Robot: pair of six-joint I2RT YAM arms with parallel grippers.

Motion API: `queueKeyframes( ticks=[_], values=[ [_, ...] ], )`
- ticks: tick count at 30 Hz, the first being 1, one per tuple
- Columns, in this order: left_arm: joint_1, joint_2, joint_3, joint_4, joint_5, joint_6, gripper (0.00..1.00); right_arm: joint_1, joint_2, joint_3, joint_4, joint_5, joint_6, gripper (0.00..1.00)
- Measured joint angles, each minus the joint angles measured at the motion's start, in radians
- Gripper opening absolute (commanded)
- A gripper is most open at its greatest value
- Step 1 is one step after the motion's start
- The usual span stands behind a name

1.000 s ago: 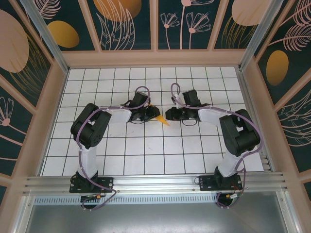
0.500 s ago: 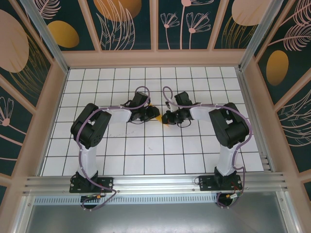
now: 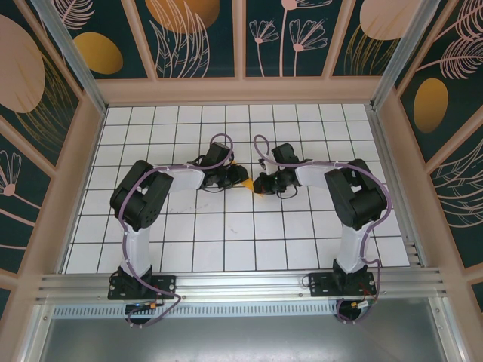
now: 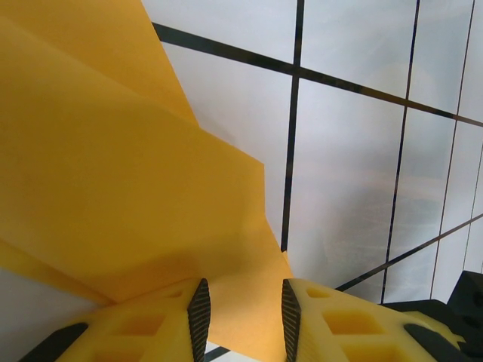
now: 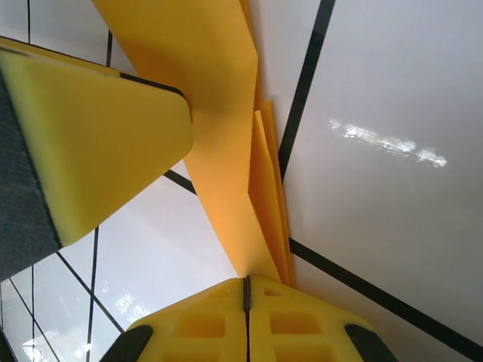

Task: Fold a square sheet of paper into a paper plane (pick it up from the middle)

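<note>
Top external: one paper plane (image 3: 259, 194) between left tool (image 3: 240, 176) and right tool (image 3: 261, 183).

White tabletop (image 3: 151, 128) ruled with black grid lines at centre; dark teal walls (image 3: 132, 38) with orange ovals (image 3: 98, 53) around it; a metal rail (image 3: 241, 283) across the lower frame.

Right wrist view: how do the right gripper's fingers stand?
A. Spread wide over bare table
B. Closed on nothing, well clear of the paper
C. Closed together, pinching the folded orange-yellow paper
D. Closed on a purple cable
C: the right gripper has its two fingers meeting at a thin seam, and the narrow end of the folded orange-yellow paper runs straight down into that seam.
</note>
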Motion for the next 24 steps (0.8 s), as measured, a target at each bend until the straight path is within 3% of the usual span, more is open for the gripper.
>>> queueKeyframes(
  ticks=[24],
  values=[
    [0.0, 0.002, 0.024, -0.028, -0.017, 0.025, 0.38, -0.029, -0.027, -0.079, 0.081, -0.02, -0.018, 0.02]
  ],
)
